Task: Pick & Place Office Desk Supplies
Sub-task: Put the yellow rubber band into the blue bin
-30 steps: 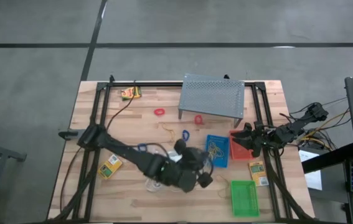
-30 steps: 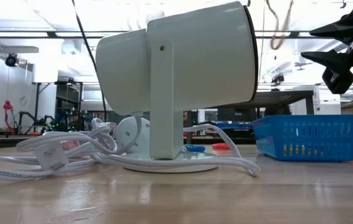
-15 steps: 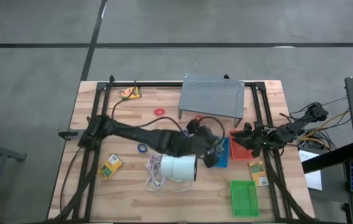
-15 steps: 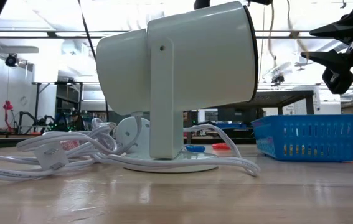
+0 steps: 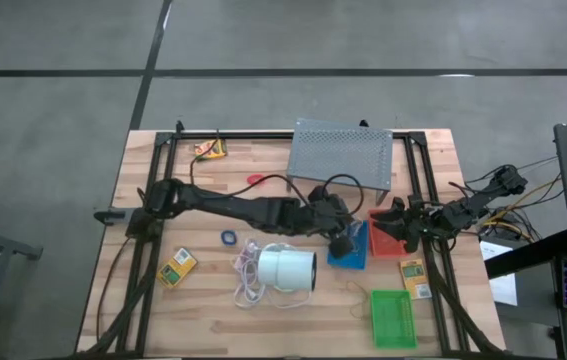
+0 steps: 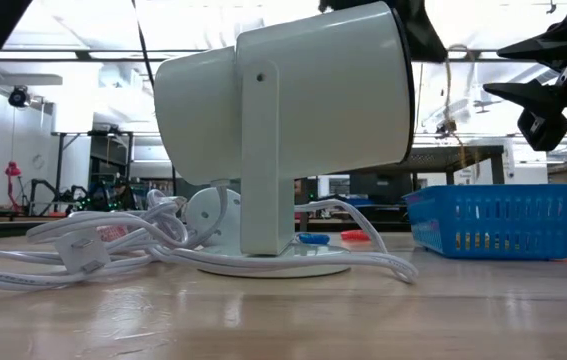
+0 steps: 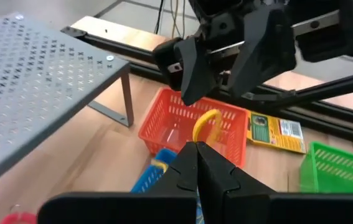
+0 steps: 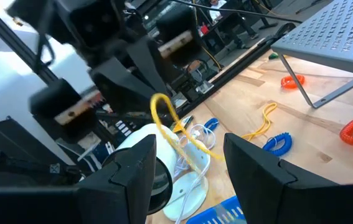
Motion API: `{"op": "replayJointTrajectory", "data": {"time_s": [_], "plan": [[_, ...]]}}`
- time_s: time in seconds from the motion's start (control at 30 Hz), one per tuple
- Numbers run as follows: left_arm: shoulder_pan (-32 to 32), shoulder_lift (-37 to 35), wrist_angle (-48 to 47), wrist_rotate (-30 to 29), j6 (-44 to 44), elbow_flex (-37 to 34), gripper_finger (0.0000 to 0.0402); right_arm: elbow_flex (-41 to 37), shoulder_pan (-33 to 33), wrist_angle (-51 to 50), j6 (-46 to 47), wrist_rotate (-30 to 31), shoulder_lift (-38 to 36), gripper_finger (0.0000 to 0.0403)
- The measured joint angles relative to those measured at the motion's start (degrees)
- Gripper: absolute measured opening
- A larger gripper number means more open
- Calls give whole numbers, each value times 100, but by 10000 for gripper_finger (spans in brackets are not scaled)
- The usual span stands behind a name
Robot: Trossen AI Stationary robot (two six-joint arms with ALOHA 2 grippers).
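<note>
My left gripper [image 5: 342,243] hangs over the blue tray [image 5: 349,259], shut on a tan rubber band [image 8: 164,115] that hangs down in the low view [image 6: 453,105]. The red tray [image 5: 387,240] sits on the table just right of the blue one, and the green tray [image 5: 393,318] lies near the front right. My right gripper [image 5: 391,224] waits open over the red tray, its fingers [image 7: 188,62] partly apart. Yellow printed boxes [image 5: 177,267] [image 5: 414,277] [image 5: 209,150], a red loop [image 5: 255,180] and a blue loop [image 5: 229,238] lie flat on the wood. My left gripper pinches the rubber band between its two shut fingertips [image 7: 196,155], slanting down from the table's left. A short yellow arc of the loop [image 7: 207,124] sticks out past the tips. The rest hangs slack [image 8: 192,143], clear of the table, over the blue tray.
A big white cylinder [image 5: 288,270] with a bundle of white cord [image 5: 248,275] stands at the front middle, just left of the blue tray. The grey perforated stand [image 5: 341,155] occupies the far middle. Black frame rails run along both sides of the table.
My left gripper, still shut on the rubber band, has moved a short way, mostly toward the far side of the table, and now stands over the blue tray. It has sunk a little, and the band hangs lower in the low view.
</note>
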Motion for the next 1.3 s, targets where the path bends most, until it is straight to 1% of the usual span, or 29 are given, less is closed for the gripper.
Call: {"op": "replayJointTrajectory", "data": {"time_s": [0.13, 0.33, 0.73, 0.87, 0.97, 1.13, 1.3], "plan": [[63, 0, 388, 251, -26, -405, 0, 0, 1, 0, 1, 2, 0, 185], [168, 0, 488, 573, -452, -711, 0, 0, 1, 0, 1, 1, 0, 185], [471, 0, -58, 1633, -973, -739, 0, -2, -1, 0, -1, 0, 0, 185], [469, 0, -133, 1661, -998, -739, 0, 0, -1, 0, 1, 0, 0, 185], [463, 0, -169, 1679, -1260, -739, 0, -1, 0, 0, 1, 1, 0, 185], [472, 181, -240, 1681, -1276, -731, 1, -2, 1, 0, 0, 4, 0, 185], [479, 234, -204, 1819, -1280, -731, 1, -2, -3, 0, 1, -2, 0, 185]]}}
